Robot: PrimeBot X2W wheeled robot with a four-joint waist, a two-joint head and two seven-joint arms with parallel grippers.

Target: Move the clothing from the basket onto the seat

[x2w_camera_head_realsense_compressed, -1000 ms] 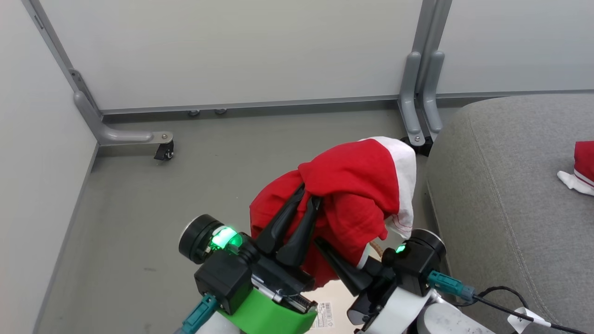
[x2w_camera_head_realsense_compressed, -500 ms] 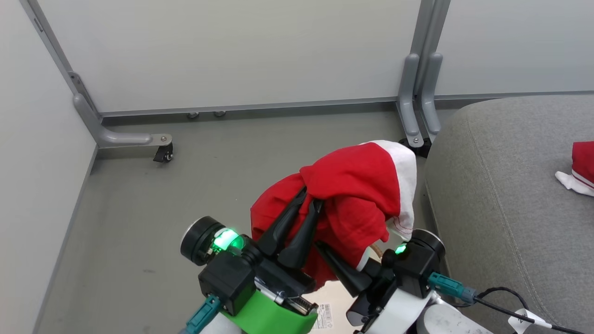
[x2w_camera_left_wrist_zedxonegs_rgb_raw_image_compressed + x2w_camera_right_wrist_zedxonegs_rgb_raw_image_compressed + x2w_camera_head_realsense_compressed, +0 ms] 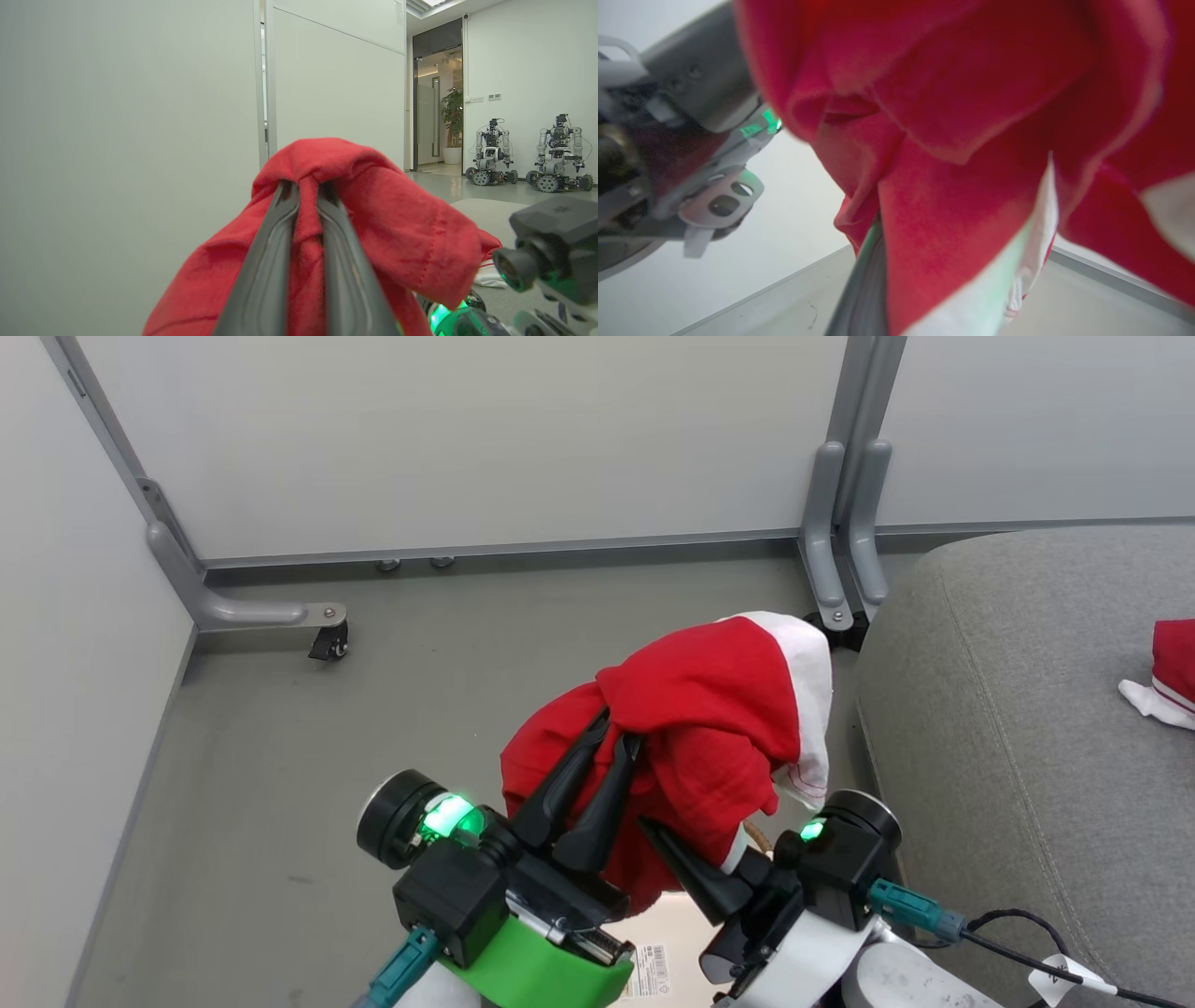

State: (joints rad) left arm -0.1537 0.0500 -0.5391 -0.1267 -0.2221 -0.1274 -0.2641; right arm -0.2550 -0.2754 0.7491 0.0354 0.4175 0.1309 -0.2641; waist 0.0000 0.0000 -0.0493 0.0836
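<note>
The clothing (image 3: 709, 709) edged slightly left, pinched between left fingers (image 3: 565, 779), beside seat (image 3: 1008, 728).

My left gripper (image 3: 621, 728) pinches the cloth (image 3: 719, 700), fingers raised forward; my right gripper (image 3: 653, 829), closed, slants toward it.

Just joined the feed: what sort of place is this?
Likely a robotics lab or office test bay: white partition panels on castors, a grey sofa seat, other wheeled robots parked beyond.
</note>
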